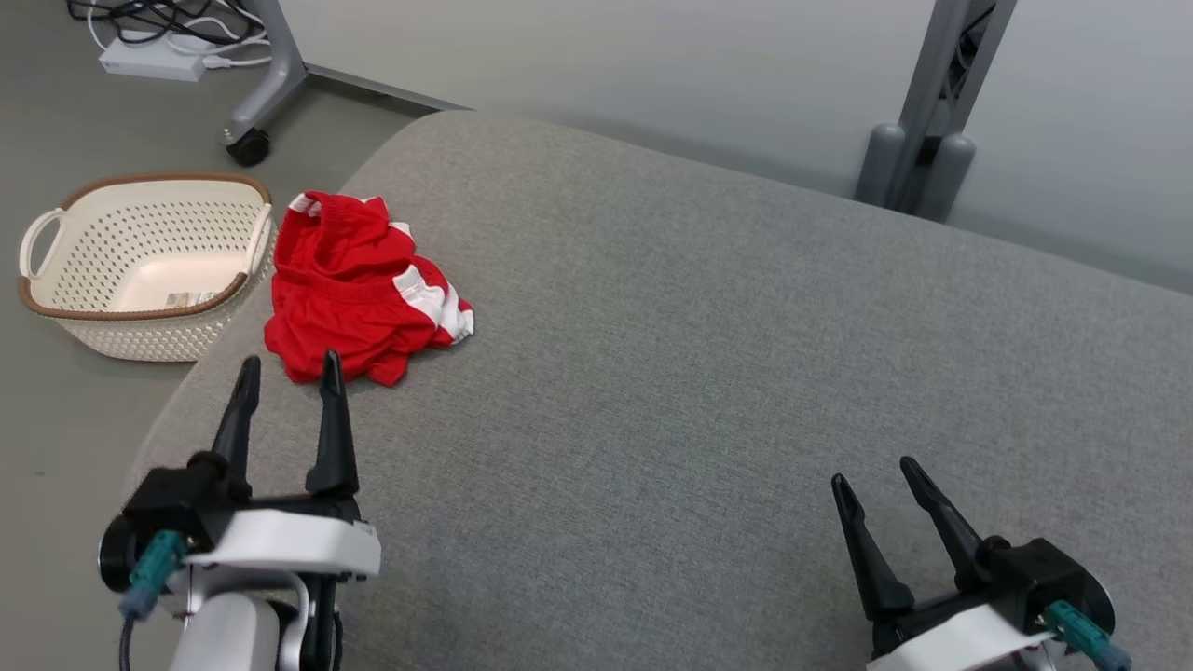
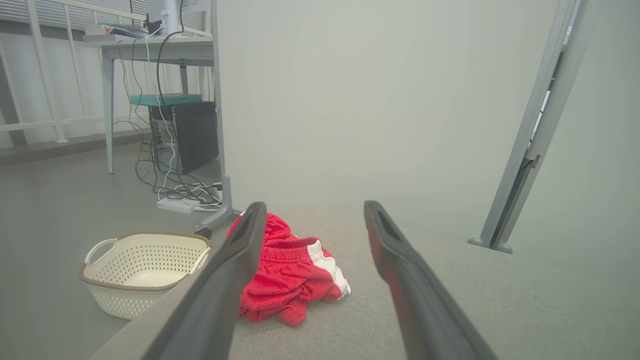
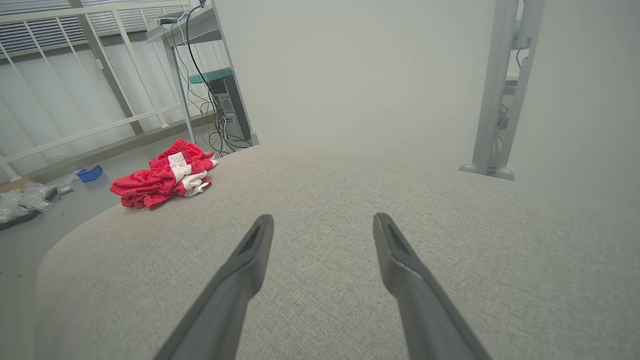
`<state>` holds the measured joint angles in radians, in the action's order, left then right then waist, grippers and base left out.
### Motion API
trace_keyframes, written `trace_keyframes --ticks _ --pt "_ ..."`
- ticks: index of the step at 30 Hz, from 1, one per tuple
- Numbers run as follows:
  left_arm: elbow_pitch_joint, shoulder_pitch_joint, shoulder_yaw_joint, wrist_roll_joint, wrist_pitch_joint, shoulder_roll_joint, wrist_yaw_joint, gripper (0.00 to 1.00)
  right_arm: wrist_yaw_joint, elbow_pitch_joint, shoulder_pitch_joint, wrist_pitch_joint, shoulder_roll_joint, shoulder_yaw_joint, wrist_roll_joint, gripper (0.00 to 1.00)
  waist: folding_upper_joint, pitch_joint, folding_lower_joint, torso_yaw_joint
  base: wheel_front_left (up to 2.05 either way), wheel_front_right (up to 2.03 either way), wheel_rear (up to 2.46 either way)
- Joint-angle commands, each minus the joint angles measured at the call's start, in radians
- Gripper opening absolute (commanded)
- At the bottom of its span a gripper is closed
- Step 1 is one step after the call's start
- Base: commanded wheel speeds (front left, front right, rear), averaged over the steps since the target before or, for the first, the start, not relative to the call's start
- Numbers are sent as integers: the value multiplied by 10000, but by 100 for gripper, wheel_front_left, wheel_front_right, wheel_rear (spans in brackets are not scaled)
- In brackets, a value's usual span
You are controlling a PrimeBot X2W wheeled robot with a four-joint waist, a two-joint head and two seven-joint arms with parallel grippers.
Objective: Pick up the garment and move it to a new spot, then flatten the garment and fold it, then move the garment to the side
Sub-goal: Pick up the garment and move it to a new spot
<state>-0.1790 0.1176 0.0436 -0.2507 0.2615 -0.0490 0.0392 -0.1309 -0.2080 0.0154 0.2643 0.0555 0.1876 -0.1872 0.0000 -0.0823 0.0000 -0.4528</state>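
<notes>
The garment point(image 1: 359, 289) lies crumpled at the bench point(image 1: 708, 354) edge near a basket point(image 1: 140, 340), not yet picked up. The left gripper point(image 1: 290, 362) hovers just short of it and the right gripper point(image 1: 873, 472) is well apart, both with jaws spread and empty. Every step lies ahead.

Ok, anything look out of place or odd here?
The garment is bunched in a heap at the left edge of the grey surface, close to the drop above the basket on the floor. Nothing looks spilled or damaged. The left claw and right claw are open, empty.

Garment point(image 1: 354, 298) front hidden within folds
</notes>
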Motion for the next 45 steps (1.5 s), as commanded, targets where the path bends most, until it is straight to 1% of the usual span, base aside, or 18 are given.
trace_keyframes --ticks 1,5,8,9,10,13,18,19,21,25,28,32,35,38,39,40,43,45 --pt "-232 557 -168 -96 40 -30 -149 100 4 -40 248 8 163 12 44 100 0 -481 0 281 0 0 0" --pt "-1018 1655 -581 -222 39 -127 -510 100 4 -79 666 8 368 74 160 100 0 -1019 0 570 0 0 0" --pt "-1928 2556 -728 -414 39 -269 -804 100 4 -102 913 8 462 65 221 100 0 -1352 0 765 0 0 0" --pt "-2339 2861 -756 -485 23 -371 -927 100 4 -105 1003 8 489 28 264 100 0 -1458 0 836 0 0 0" --pt "-3128 3485 -795 -661 -99 -576 -1106 100 4 -103 1161 8 525 -10 334 100 0 -1669 0 982 0 0 0" --pt "-4344 4438 -810 -984 -465 -849 -1366 100 4 -106 1360 8 621 37 392 100 0 -1984 0 1191 0 0 0" --pt "-6158 5891 -860 -1600 -1202 -1364 -1614 100 4 -60 1827 8 783 292 298 100 0 -2482 0 1565 0 0 0" --pt "-6158 5891 -860 -1600 -1202 -1364 -1614 100 4 -60 1827 8 783 292 298 100 0 -2482 0 1565 0 0 0" --pt "-6843 6348 -767 -1663 -1595 -1536 -1641 100 4 -49 1986 8 812 318 278 100 0 -2656 0 1686 0 0 0" --pt "-8147 7169 -552 -1633 -2655 -1908 -1650 100 4 -27 2256 8 857 419 255 100 0 -2955 0 1909 0 0 0" --pt "-8969 7614 -436 -1601 -3489 -2055 -1461 100 4 -34 2393 8 859 480 233 100 0 -3125 0 2036 0 0 0" --pt "-9801 7993 -337 -1631 -4376 -2202 -1408 100 4 -70 2480 8 829 513 217 100 0 -3270 0 2179 0 0 0" --pt "-10316 8127 -246 -1628 -4830 -2275 -1346 100 4 -75 2559 8 769 539 210 100 0 -3362 0 2309 0 0 0" --pt "-10491 8127 -187 -1602 -4799 -2331 -1249 100 4 -57 2610 8 711 521 224 100 0 -3396 0 2394 0 0 0" --pt "-10499 8124 -149 -1561 -4697 -2333 -1249 27 4 -54 2617 8 703 516 219 100 0 -3397 0 2413 0 0 0" --pt "-10468 8115 -144 -1554 -4495 -2351 -1270 0 4 -60 2625 8 694 516 212 100 0 -3395 0 2431 0 0 0" --pt "-10388 8050 -130 -1533 -3797 -2468 -1287 0 4 -123 2600 8 665 565 181 100 0 -3290 0 2496 0 0 0" --pt "-10308 8009 -236 -1654 -3218 -2444 -1259 0 4 -192 2543 8 642 573 165 100 0 -3165 0 2553 0 0 0"
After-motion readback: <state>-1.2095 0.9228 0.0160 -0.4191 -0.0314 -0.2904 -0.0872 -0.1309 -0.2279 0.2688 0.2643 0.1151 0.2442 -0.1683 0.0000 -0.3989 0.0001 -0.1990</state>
